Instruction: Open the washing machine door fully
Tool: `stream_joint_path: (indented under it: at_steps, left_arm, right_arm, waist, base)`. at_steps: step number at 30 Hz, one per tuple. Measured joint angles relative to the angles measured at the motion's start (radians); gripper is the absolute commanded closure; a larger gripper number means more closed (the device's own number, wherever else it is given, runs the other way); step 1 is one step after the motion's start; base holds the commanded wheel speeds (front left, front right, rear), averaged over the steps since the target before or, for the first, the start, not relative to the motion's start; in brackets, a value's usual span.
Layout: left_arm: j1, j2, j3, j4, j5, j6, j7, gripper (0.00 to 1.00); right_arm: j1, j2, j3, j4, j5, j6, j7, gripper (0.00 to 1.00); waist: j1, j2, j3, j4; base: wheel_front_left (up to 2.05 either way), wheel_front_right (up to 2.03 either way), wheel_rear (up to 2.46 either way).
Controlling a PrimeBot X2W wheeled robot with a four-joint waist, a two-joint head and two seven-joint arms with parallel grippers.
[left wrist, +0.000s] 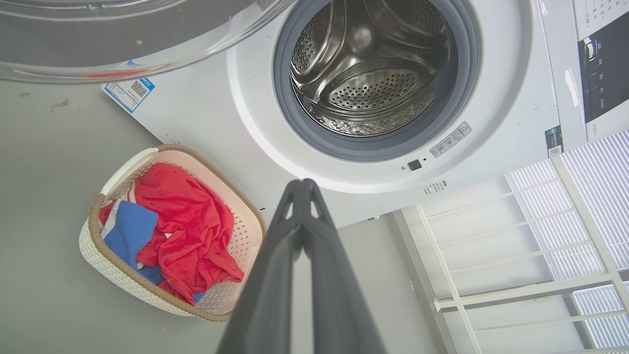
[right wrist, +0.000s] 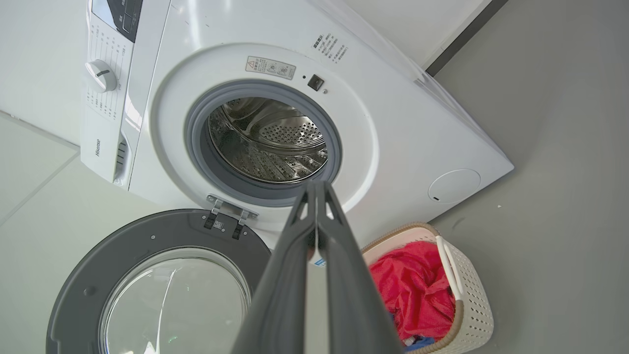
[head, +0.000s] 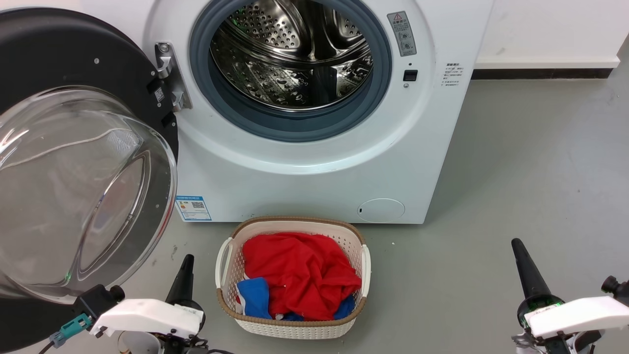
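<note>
Head view first: the washing machine door (head: 78, 162) is standing swung out to my left on its metal hinge (head: 169, 73), its glass bowl bulging toward me, and the steel drum (head: 295, 54) is lying fully exposed. My left fingers (head: 184, 280) are pointing up just below the door's lower edge, apart from it. My right fingers (head: 528, 270) are waiting well off to the right. A woven laundry basket (head: 300, 220), with a red garment (head: 300, 270) over blue cloth (head: 255, 295), is sitting on the grey floor (head: 516, 172) just in front of the machine, between my arms. A white wall with dark skirting (head: 540, 73) is running behind.

Left wrist view: my left fingers are pressing tip to tip and carrying nothing. The door's clear bowl is crossing the top edge, and a white barred frame (left wrist: 491, 255) is standing beside the machine.

Right wrist view: my right fingers are likewise closed and empty. The door's inner face is showing wide of the opening, so I am judging the job nearly or wholly finished. If any swing is remaining, I am planning to push with the side of the closed left fingers on the black ring near its free edge, far from the hinge and never on the glass. I would be following the arc, easing off once the hinge resists, and steering clear of the basket.
</note>
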Motion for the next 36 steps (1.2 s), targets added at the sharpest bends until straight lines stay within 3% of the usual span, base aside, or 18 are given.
stream_joint_path:
  at_steps: [36]
  left_arm:
    - [-0.024, -0.054, 0.119, 0.005, -0.301, -0.082, 0.091, 1.0]
  right_arm:
    - [-0.061, -0.001, -0.022, 0.077, 0.364, 0.0, 0.026, 1.0]
  waist:
    - [0.0, 0.0, 0.005, -0.01]
  base:
    - [0.0, 0.0, 0.0]
